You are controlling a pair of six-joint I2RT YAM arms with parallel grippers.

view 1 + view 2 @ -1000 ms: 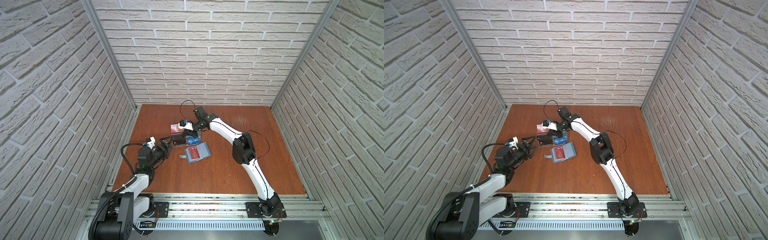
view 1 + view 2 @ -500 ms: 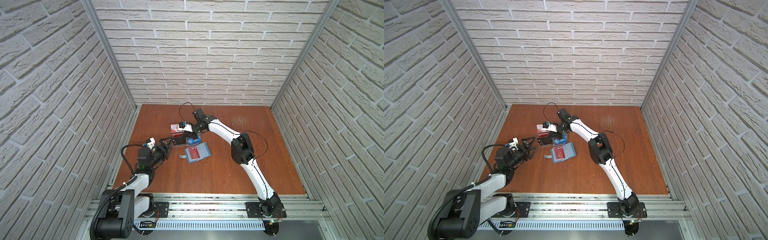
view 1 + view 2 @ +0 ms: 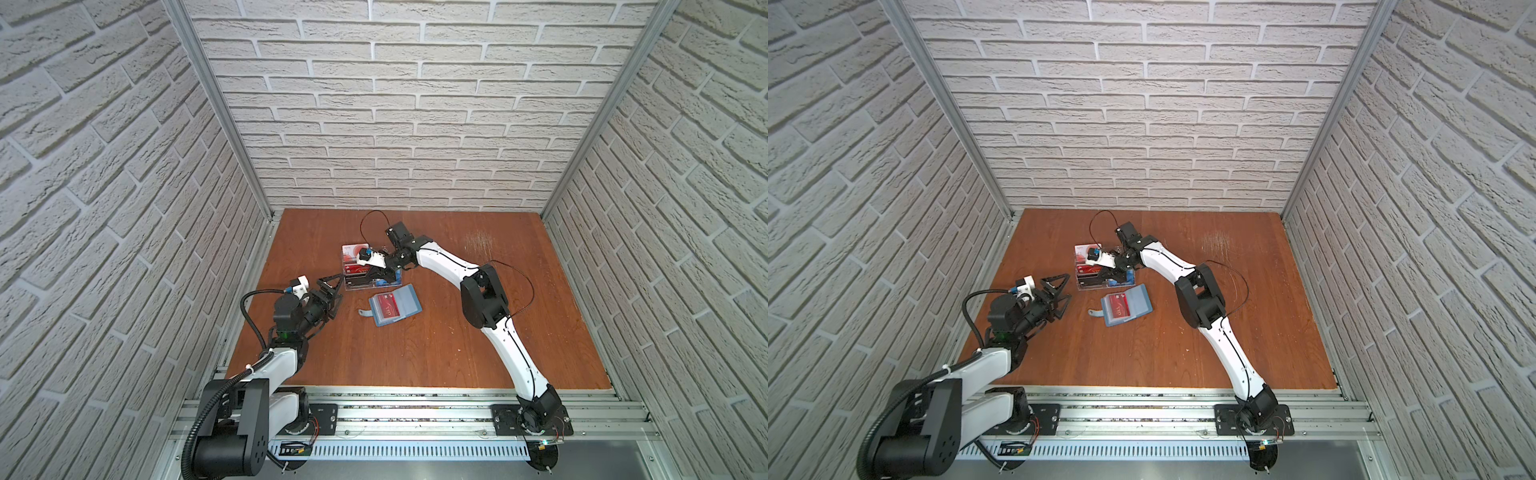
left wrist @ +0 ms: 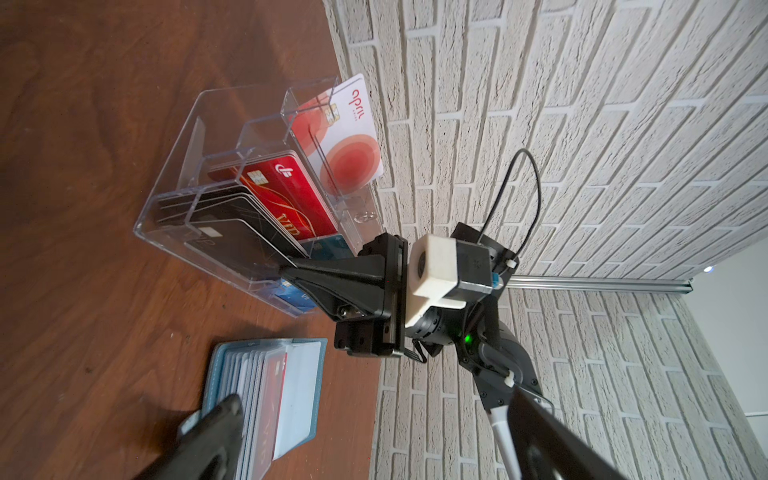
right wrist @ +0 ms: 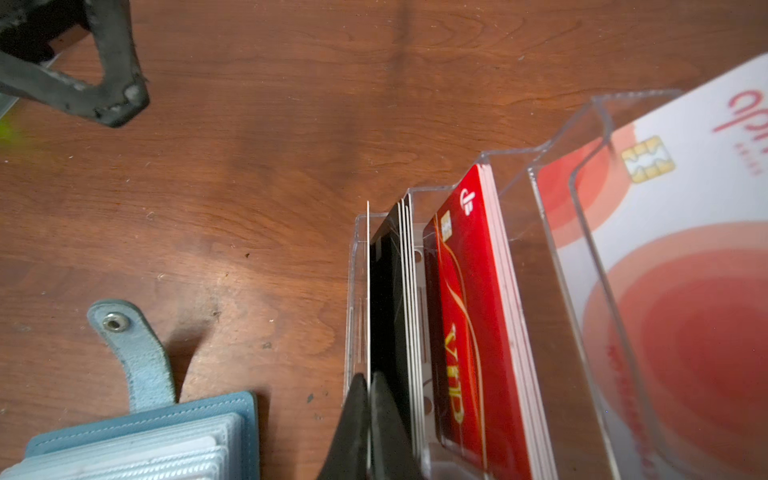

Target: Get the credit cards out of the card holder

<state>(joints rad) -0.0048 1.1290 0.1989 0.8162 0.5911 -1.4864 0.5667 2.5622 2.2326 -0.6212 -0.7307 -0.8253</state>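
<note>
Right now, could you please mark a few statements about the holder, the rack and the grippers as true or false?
1. The holder lies open on the table. True.
2. The left gripper holds a card. False: it is open and empty.
3. The right gripper is shut on a thin card at the rack. True.
4. The holder is empty. False: a red card shows inside.
5. The white card stands in the rack's front row. False: it stands in the back row.
</note>
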